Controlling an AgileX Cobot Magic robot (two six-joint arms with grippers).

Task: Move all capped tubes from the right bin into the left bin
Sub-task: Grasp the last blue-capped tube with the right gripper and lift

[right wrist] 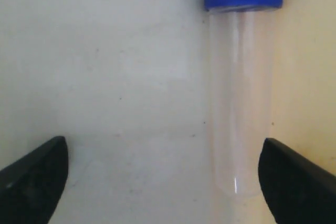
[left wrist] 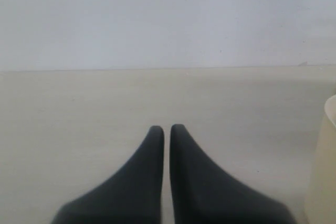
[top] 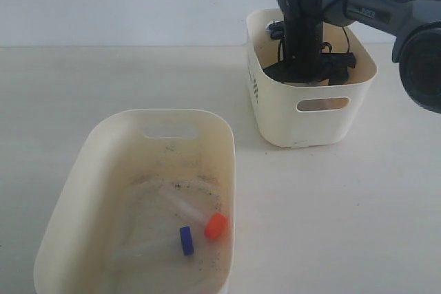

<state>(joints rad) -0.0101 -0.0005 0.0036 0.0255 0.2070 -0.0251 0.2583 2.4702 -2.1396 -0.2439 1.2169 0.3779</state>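
The right bin (top: 279, 118), cream with dark bars on its side, stands at the back right, and my right arm (top: 303, 25) reaches down into it. In the right wrist view my right gripper (right wrist: 164, 145) is open wide just above the bin floor (right wrist: 121, 66). A clear tube with a blue cap (right wrist: 240, 108) lies between the fingers, close to one fingertip (right wrist: 286, 174). The left bin (top: 83, 170), dirt-specked, holds an orange-capped tube (top: 207, 218) and a blue-capped tube (top: 180, 241). My left gripper (left wrist: 167, 128) is shut on nothing over the bare table.
A cream bin wall (left wrist: 323, 171) shows at the edge of the left wrist view. The pale table (top: 358, 211) stretches between and around the two bins. A pale wall rises behind the table. Cables hang along the right arm inside the right bin.
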